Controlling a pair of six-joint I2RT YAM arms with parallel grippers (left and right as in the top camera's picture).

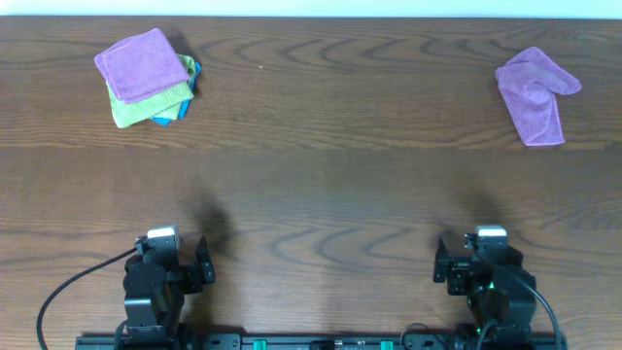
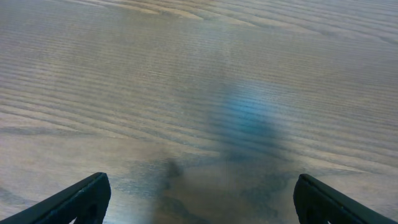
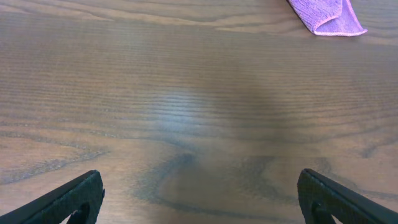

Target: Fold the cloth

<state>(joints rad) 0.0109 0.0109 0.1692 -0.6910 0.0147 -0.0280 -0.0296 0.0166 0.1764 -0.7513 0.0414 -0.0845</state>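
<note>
A crumpled purple cloth (image 1: 534,92) lies at the far right of the wooden table; its near corner shows at the top of the right wrist view (image 3: 326,15). My left gripper (image 1: 173,262) is open and empty near the front left edge; its fingers (image 2: 202,199) frame bare wood. My right gripper (image 1: 476,262) is open and empty near the front right edge, well short of the cloth; its fingers (image 3: 202,198) frame bare wood.
A stack of folded cloths (image 1: 151,78), purple on top of green and blue, sits at the far left. The wooden table (image 1: 321,185) spreads between the arms and the cloths.
</note>
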